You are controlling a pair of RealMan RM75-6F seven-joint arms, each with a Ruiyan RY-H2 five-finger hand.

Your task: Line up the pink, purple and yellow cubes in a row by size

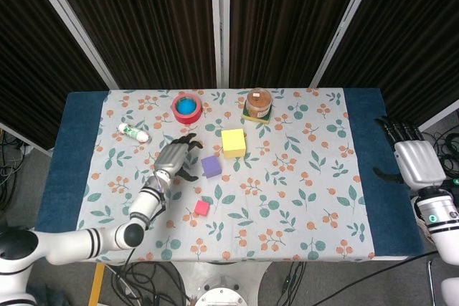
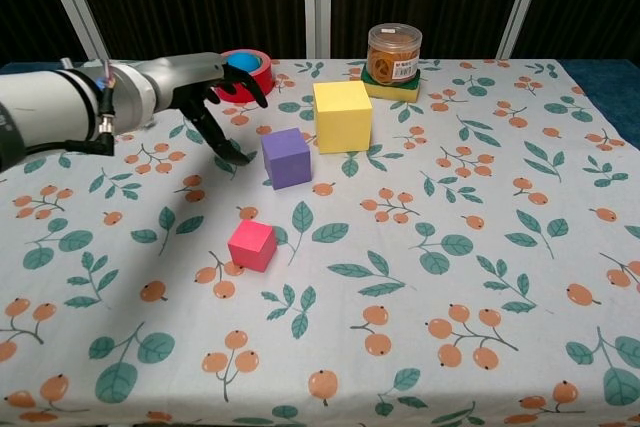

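Three cubes sit on the floral cloth: a large yellow cube (image 1: pixel 233 142) (image 2: pixel 342 116), a middle-sized purple cube (image 1: pixel 211 166) (image 2: pixel 287 158) in front and left of it, and a small pink cube (image 1: pixel 201 208) (image 2: pixel 251 245) nearest me. My left hand (image 1: pixel 174 158) (image 2: pixel 207 93) hovers open just left of the purple cube, fingers spread toward it, touching nothing. Over the blue table edge at far right my right hand (image 1: pixel 411 159) is open and empty; the chest view does not show it.
A red tape roll with a blue ball inside (image 1: pixel 186 108) (image 2: pixel 245 71) and a jar of rubber bands (image 1: pixel 259 102) (image 2: pixel 393 55) on a green-yellow pad stand at the back. A white tube (image 1: pixel 133 132) lies at the left.
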